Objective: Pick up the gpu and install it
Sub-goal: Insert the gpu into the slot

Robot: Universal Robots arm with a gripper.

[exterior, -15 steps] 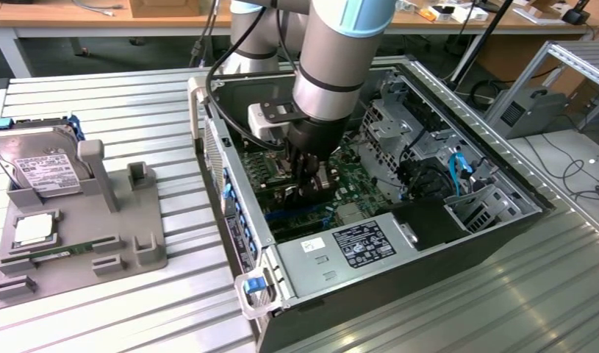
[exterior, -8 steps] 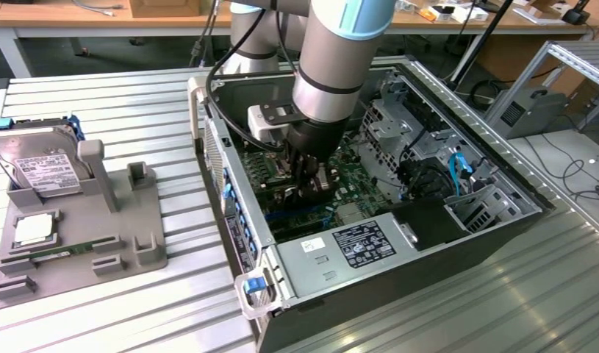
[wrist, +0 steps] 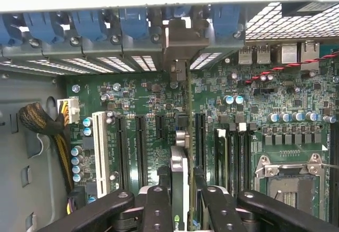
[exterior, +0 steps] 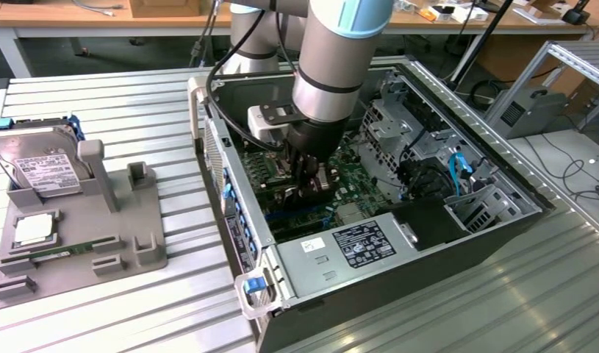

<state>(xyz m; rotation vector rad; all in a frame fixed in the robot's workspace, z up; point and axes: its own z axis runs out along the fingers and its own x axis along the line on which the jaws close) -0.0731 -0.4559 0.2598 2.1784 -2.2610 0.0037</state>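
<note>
The gripper (wrist: 181, 197) clamps the gpu (wrist: 181, 152) edge-on above the motherboard (wrist: 265, 99) inside the case (exterior: 495, 213) (bracket at the rear slots), and I judge slight tilt could jam it beside its slot.

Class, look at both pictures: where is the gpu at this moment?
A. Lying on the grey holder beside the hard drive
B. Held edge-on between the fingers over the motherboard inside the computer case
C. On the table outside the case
B: the fingers clamp the gpu edge-on above the motherboard slots, its bracket at the rear of the case.
</note>
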